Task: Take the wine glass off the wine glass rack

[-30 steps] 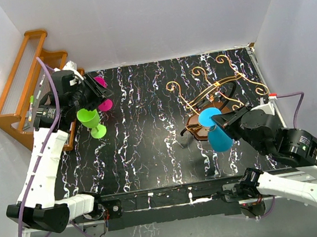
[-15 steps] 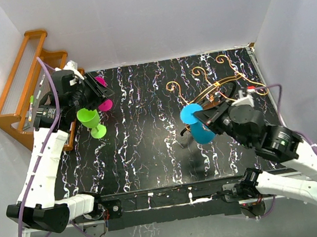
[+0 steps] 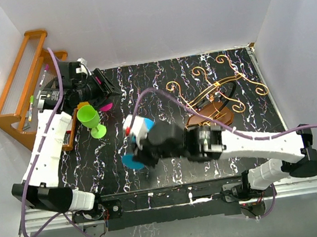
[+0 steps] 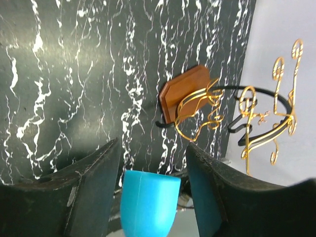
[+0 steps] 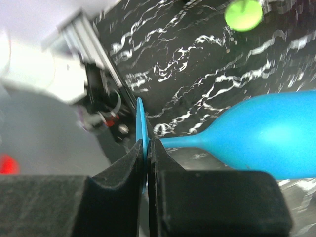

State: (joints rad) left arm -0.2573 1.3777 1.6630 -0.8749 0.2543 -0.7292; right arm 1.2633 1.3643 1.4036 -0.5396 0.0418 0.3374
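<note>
The wine glass rack [image 3: 219,85], gold wire scrolls on a dark brown base, stands at the right of the table with nothing on it. It also shows in the left wrist view [image 4: 237,116]. My right gripper [image 3: 139,152] is shut on the foot of the blue wine glass [image 3: 130,160] and holds it over the front middle of the table, far left of the rack. In the right wrist view my gripper [image 5: 147,148] pinches the thin foot, and the glass's bowl [image 5: 276,136] points right. My left gripper [image 3: 110,92] is open and empty at the back left; between its fingers the blue glass [image 4: 148,202] shows farther off.
A green glass [image 3: 90,118] stands at the left, also in the right wrist view [image 5: 243,14], with a magenta glass [image 3: 106,106] beside it. An orange-brown stepped shelf [image 3: 20,96] stands against the left wall. White walls close the back and sides.
My right arm has swung left with the blue glass, from beside the rack to the front middle of the table. My left arm has shifted a little to the right.
</note>
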